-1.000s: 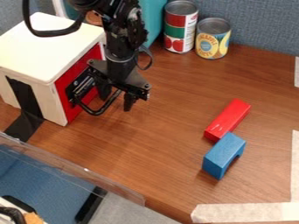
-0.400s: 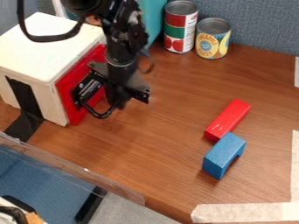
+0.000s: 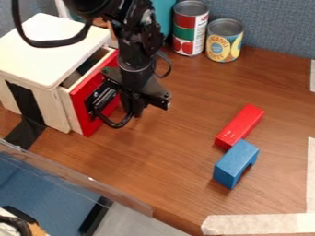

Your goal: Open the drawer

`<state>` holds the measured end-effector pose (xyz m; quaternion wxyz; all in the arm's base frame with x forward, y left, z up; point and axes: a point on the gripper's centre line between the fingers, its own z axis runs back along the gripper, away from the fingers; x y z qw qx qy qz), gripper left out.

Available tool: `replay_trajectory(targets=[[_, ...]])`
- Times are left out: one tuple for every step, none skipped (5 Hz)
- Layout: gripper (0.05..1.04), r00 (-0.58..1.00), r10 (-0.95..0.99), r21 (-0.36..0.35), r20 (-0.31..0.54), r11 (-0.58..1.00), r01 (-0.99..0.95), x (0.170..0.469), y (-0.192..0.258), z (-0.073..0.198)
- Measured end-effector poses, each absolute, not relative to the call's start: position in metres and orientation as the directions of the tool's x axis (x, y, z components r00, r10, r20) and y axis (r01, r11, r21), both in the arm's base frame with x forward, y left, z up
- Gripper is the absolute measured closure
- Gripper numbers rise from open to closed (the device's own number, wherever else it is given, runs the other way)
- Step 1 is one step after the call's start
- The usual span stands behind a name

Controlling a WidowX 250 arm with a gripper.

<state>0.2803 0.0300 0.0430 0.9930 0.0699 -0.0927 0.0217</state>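
At the left, the black gripper (image 3: 132,110) hangs down in front of the drawer's red front (image 3: 83,97), close against its right side. The white wooden drawer box (image 3: 46,50) has its drawer part-way out on the right, with a narrow gap into the inside along the top. A black looped handle (image 3: 117,123) curves out from a black plate on the red front, and the gripper's tips are at this loop. Whether they touch or hold it is hard to make out.
Two cans, one red and green (image 3: 189,28) and one yellow and blue (image 3: 224,40), stand at the back. A red block (image 3: 241,126) and a blue arch block (image 3: 236,163) lie on the wooden table (image 3: 178,184) at right. A clear edge strip (image 3: 80,180) runs at lower left.
The drawer's red front has come out from the box, moving right and slightly down. The gripper has moved right along with it.
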Motion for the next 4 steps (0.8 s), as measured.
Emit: replay_trajectory(targets=[[0.983,0.985,0.039,0.107,0.17,0.993,-0.057,0.279,0.019,0.046],[0.983,0.985,0.058,0.074,0.161,0.995,-0.07,0.279,0.011,0.047],[0.983,0.987,0.067,0.048,0.145,0.996,-0.074,0.279,0.001,0.049],[0.983,0.987,0.091,0.016,0.134,0.995,-0.094,0.28,-0.006,0.052]])
